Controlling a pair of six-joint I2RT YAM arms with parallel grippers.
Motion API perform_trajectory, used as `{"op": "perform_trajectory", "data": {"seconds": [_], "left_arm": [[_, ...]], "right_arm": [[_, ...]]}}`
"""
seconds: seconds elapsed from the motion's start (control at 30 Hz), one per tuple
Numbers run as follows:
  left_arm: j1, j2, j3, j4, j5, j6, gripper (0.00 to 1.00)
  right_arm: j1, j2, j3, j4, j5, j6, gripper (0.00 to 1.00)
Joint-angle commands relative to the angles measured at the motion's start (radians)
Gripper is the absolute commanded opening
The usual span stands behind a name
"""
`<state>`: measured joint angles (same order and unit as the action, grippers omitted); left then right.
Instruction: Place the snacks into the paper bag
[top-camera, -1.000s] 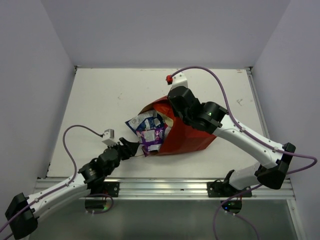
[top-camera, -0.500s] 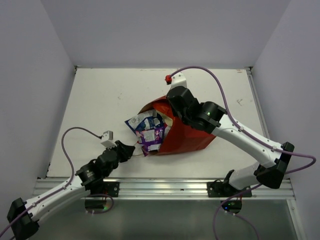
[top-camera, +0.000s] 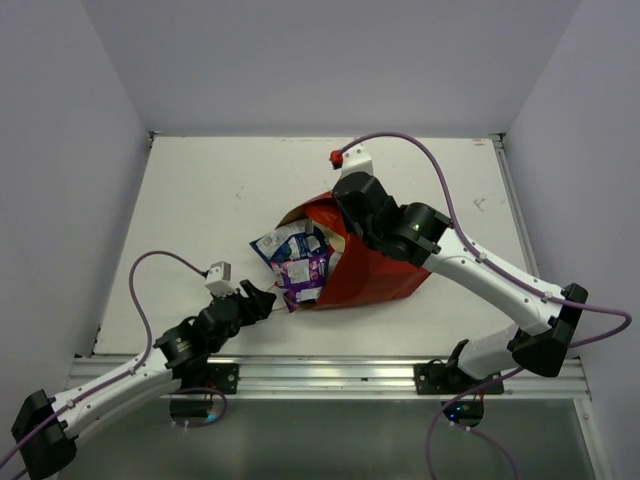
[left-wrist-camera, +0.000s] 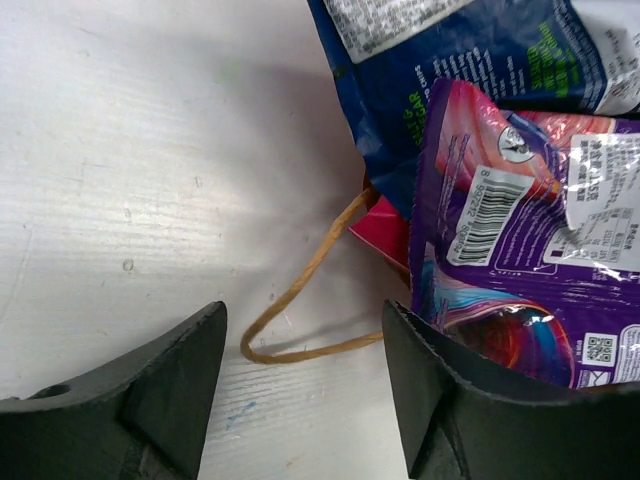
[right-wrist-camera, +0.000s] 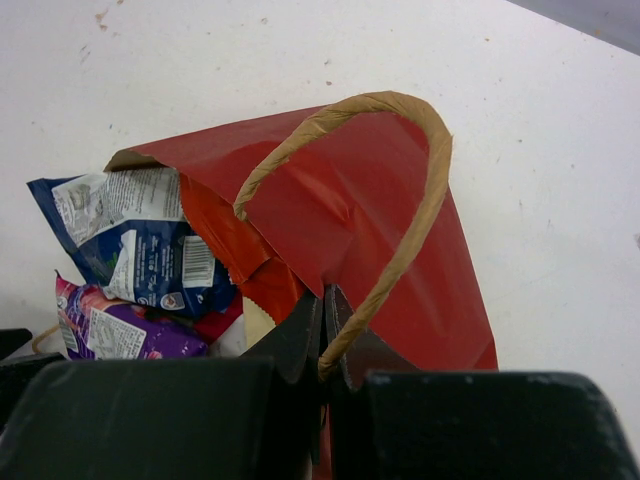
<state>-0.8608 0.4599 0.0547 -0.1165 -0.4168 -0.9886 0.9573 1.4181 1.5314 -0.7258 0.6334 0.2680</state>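
I've got my left gripper (left-wrist-camera: 303, 340) spread wide over a thin tan cord loop (left-wrist-camera: 292, 292), blue-white foil packet (left-wrist-camera: 440, 80) and purple-silver foil packet (left-wrist-camera: 520, 250) spilling from the tipped-over red paper bag (right-wrist-camera: 350, 200) mid-table, right gripper (right-wrist-camera: 325, 335) clenched on its upper rim.

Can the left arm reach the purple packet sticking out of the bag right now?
Probably yes: the open left gripper faces the purple packet just ahead, with only the paper bag's cord handle lying between.
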Motion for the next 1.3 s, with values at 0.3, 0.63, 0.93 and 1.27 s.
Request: {"op": "perform_trajectory", "data": {"seconds": [0.3, 0.63, 0.93, 1.27], "left_arm": [[-0.006, 0.028, 0.002, 0.019, -0.042, 0.039, 0.67], [-0.006, 0.102, -0.013, 0.156, -0.014, 0.09, 0.4], [-0.006, 0.105, 0.011, 0.181, -0.013, 0.143, 0.0], [-0.006, 0.095, 0.328, 0.141, -0.019, 0.269, 0.0]], "right_arm": [[-0.003, -0.018, 0.036, 0.112, -0.006, 0.02, 0.0], [-0.003, -0.024, 0.033, 0.109, -0.003, 0.017, 0.0], [-0.002, -0.016, 0.027, 0.111, -0.014, 0.02, 0.0], [-0.003, -0.024, 0.039, 0.088, 0.0, 0.013, 0.0]]}}
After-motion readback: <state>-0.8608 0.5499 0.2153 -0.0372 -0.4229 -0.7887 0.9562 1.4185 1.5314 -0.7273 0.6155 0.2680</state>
